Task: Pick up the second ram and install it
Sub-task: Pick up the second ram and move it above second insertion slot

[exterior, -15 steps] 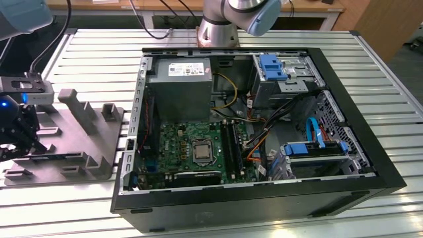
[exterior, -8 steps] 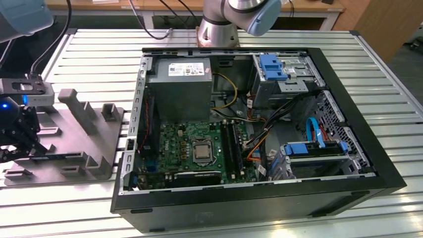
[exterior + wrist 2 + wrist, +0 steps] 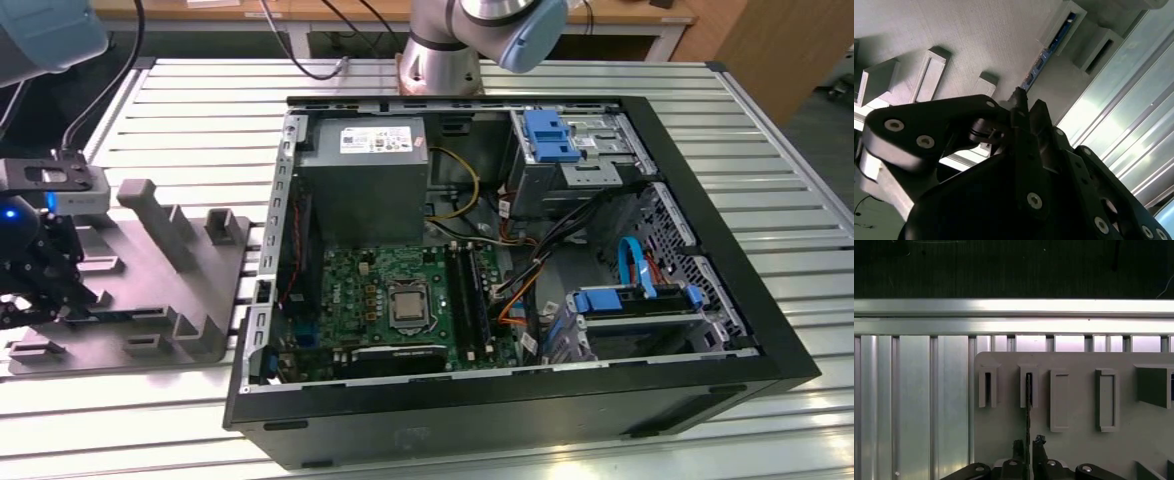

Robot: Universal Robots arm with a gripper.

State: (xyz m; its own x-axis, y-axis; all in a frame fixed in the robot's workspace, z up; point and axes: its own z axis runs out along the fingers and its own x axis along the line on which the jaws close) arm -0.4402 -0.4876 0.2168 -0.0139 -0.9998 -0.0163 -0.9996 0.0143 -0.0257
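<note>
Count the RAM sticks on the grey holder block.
1. The second ram stands edge-on in a slot of the grey holder block, at the end effector. Others may be hidden in other slots.

bright even light; glare on the table (image 3: 1014,307)

Matte black end effector (image 3: 1027,105) of linked plates, fastened with silver round-head screws (image 3: 1034,200). Silver cylindrical arm segment (image 3: 438,62) with pale blue joint caps (image 3: 537,32). Grey rectangular wrist box (image 3: 56,185), blue indicator light (image 3: 11,212).
</note>
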